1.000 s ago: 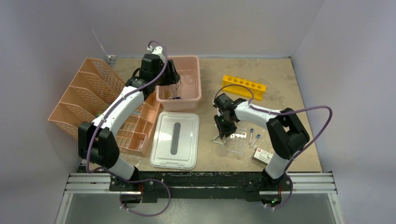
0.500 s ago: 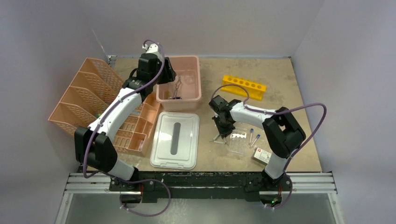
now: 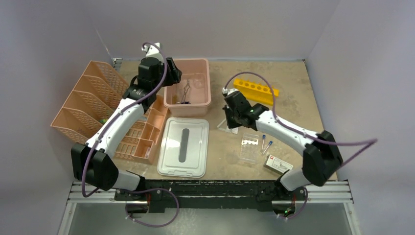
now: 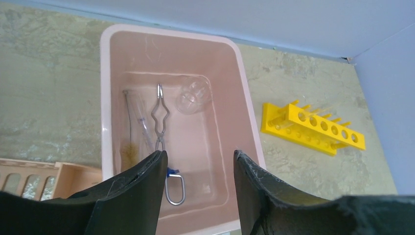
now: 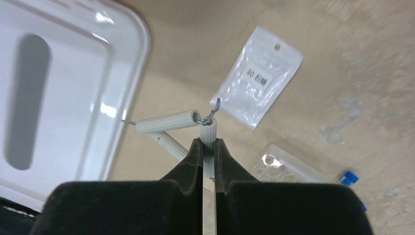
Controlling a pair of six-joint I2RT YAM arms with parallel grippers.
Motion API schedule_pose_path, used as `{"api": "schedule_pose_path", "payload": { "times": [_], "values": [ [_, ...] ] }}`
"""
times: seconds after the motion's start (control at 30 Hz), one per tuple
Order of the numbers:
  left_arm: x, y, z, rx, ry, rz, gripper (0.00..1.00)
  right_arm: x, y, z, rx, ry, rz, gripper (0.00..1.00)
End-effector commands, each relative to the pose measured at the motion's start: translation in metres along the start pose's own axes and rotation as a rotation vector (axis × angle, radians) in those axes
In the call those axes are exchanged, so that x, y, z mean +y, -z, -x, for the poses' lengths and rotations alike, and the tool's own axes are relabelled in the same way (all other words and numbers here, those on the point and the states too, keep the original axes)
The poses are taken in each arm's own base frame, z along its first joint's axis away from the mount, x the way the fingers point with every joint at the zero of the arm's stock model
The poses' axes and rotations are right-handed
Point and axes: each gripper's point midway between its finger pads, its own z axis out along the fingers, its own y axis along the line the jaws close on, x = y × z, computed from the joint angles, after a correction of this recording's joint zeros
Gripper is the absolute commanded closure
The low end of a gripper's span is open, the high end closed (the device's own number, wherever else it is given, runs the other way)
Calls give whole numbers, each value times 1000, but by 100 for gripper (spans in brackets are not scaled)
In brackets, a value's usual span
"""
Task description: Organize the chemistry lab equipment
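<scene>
My right gripper (image 5: 209,142) is shut on one white ribbed tube of a wire-strung triangle (image 5: 166,122) and holds it above the table; from above, the triangle (image 3: 223,122) hangs just right of the lid. My left gripper (image 4: 199,154) stands open and empty above the pink tub (image 4: 105,98). In the tub lie metal tongs (image 4: 160,117), a round clear dish (image 4: 193,95), a brush (image 4: 128,149) and a blue-tipped wire loop (image 4: 175,188). The yellow holed rack (image 3: 256,90) stands at the back right. Two blue-capped vials (image 3: 266,143) and a clear packet (image 3: 249,147) lie front right.
The tub's white lid (image 3: 184,147) lies flat in front of the tub. A peach mesh organizer (image 3: 98,105) fills the left side. A small white box (image 3: 277,164) sits near the front right edge. A labelled packet (image 5: 262,90) lies under my right gripper.
My right gripper closed on the triangle and raised it toward the back, away from the vials. My left gripper drew up and back above the tub, still open.
</scene>
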Motion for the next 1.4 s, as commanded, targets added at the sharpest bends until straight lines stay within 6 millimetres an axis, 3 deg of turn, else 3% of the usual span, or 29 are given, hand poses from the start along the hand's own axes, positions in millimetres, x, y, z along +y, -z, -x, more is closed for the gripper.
{"api": "schedule_pose_path", "payload": {
  "times": [0.0, 0.17, 0.33, 0.43, 0.63, 0.8, 1.03, 1.13, 1.17, 1.23, 1.3, 1.37],
  "values": [
    [-28, 8, 12, -59, 62, -144, 48, -4, 47, 68, -281, -30, -3, 100],
    [-84, 14, -5, 20, 130, -463, 48, -5, 83, 104, -425, -38, 32, 100],
    [-142, 37, -33, 156, 100, -747, 48, 2, 113, 134, -537, -49, 101, 100],
    [-162, 47, -53, 218, 45, -844, 47, 7, 128, 148, -593, -48, 143, 100],
    [-168, 51, -87, 331, -19, -928, 47, 20, 151, 161, -659, -16, 236, 100],
    [-166, 55, -97, 376, -78, -951, 52, 26, 158, 161, -689, 10, 279, 100],
    [-168, 65, -98, 412, -79, -984, 100, 26, 157, 162, -684, 8, 285, 100],
    [-167, 62, -94, 385, -87, -957, 100, 26, 157, 162, -679, -11, 283, 100],
    [-165, 59, -91, 368, -89, -932, 100, 24, 157, 163, -681, -27, 273, 94],
    [-160, 52, -86, 344, -95, -882, 100, 18, 159, 165, -690, -64, 250, 63],
    [-154, 46, -82, 327, -90, -838, 100, 8, 161, 168, -705, -120, 196, 40],
    [-145, 39, -76, 312, -73, -783, 100, -6, 164, 170, -710, -174, 133, 33]
  ]
}}
